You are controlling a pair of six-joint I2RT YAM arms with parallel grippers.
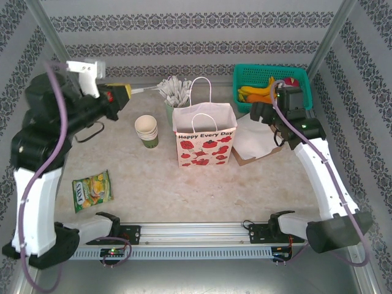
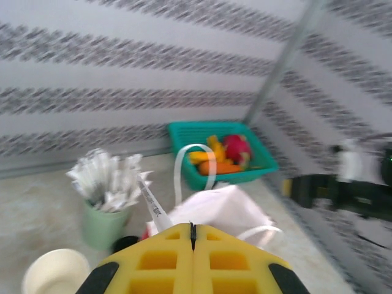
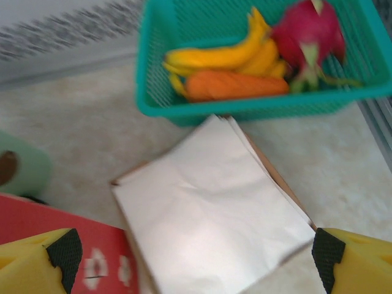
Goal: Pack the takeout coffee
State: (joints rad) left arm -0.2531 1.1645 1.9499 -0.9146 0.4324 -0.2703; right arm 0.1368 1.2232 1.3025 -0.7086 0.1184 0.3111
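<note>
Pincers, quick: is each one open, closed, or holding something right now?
Left pincer: closed on a thin white paper-wrapped stick.
Right pincer: open, holding nothing.

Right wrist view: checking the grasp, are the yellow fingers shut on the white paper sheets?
No, the yellow fingers of the right gripper stand wide apart over the white paper sheets, holding nothing.

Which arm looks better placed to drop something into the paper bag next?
Left, probably. The left claw is shut on a white wrapped stick, not far from the paper bag and its open top. The right claw hangs open and empty over the napkins, so it would need to grab something first.
</note>
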